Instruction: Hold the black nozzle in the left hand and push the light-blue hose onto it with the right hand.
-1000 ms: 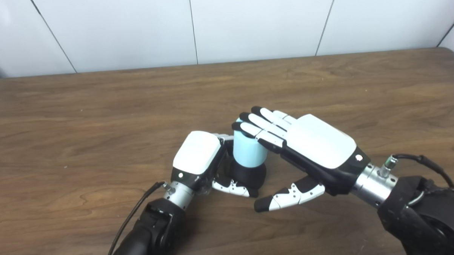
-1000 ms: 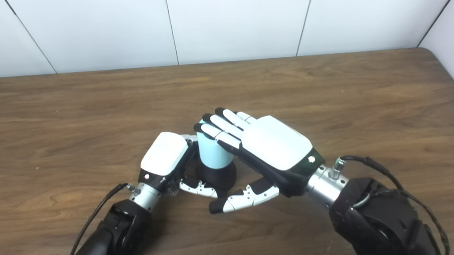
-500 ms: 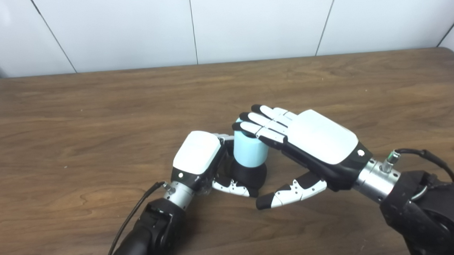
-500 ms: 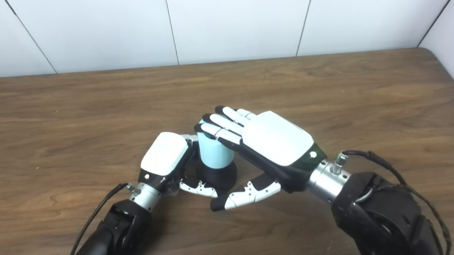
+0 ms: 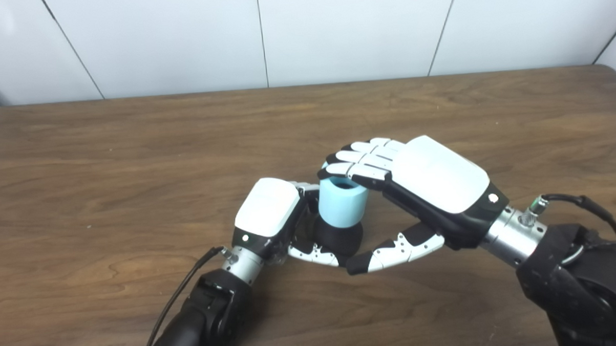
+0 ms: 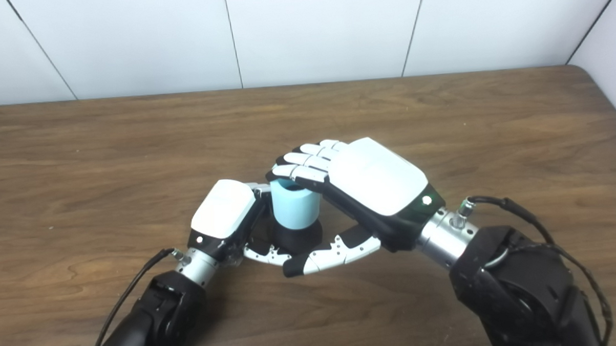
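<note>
My left hand (image 5: 268, 207) is wrapped around the black nozzle (image 5: 338, 237) standing on the table (image 5: 82, 165); its fingers are mostly hidden. The light-blue hose (image 5: 342, 205) sits upright on the nozzle. My right hand (image 5: 431, 181) curls over the hose rim, thumb low; I can't tell if it grips.

Both hands wear glossy white back plates over black frames: left hand (image 5: 268, 210), right hand (image 5: 431, 184). White fingers (image 5: 356, 163) end in black tips, and small dark screws dot the thumbs. Silver wrist collars meet bulky black forearms, with a black cable looping off each wrist.
</note>
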Tool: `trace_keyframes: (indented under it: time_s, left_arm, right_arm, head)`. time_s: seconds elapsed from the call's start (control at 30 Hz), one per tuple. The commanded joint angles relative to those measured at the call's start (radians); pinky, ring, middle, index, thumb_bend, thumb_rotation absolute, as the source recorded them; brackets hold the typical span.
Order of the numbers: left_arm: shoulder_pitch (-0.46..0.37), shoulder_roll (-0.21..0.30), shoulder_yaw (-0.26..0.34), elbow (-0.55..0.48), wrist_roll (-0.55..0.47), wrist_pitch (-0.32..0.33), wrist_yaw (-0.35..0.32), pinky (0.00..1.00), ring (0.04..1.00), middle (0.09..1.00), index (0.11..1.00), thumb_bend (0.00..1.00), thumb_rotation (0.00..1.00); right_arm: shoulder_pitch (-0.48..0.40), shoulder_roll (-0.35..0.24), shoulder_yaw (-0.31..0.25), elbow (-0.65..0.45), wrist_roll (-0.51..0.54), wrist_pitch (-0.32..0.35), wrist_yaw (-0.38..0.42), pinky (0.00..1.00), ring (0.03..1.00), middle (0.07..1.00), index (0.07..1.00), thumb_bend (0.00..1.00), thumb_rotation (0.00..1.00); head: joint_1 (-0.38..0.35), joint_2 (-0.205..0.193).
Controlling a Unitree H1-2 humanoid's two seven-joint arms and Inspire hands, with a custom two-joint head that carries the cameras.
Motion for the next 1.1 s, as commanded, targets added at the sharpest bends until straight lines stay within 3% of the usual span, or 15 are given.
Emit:
trace_keyframes:
  time_s: [0.0, 0.53, 0.87, 1.07]
  left_arm:
    - [0.091, 0.029, -0.061, 0.101, 0.013, 0.072, -0.217, 0.39, 0.516, 0.498, 0.487, 0.48, 0.0]
    - [0.097, 0.029, -0.061, 0.086, 0.016, 0.086, -0.236, 0.4, 0.535, 0.526, 0.448, 0.47, 0.0]
    - [0.101, 0.031, -0.057, 0.078, 0.024, 0.085, -0.243, 0.4, 0.539, 0.523, 0.44, 0.47, 0.0]
    - [0.099, 0.032, -0.055, 0.085, 0.017, 0.082, -0.242, 0.4, 0.54, 0.521, 0.452, 0.47, 0.0]
  right_arm:
    - [0.031, -0.015, 0.023, -0.003, 0.016, 0.007, 0.064, 0.85, 0.839, 0.815, 0.786, 0.6, 0.97]
    - [0.141, -0.013, 0.085, 0.031, 0.016, 0.009, 0.053, 0.83, 0.835, 0.827, 0.795, 0.59, 0.94]
    - [0.157, -0.019, 0.109, 0.049, 0.007, 0.01, 0.038, 0.86, 0.85, 0.843, 0.81, 0.59, 0.95]
    - [0.131, -0.017, 0.085, 0.029, 0.023, 0.018, 0.013, 0.86, 0.867, 0.856, 0.831, 0.58, 0.96]
  head:
    - [0.001, 0.001]
    - [0.004, 0.009]
    - [0.004, 0.013]
    - [-0.002, 0.012]
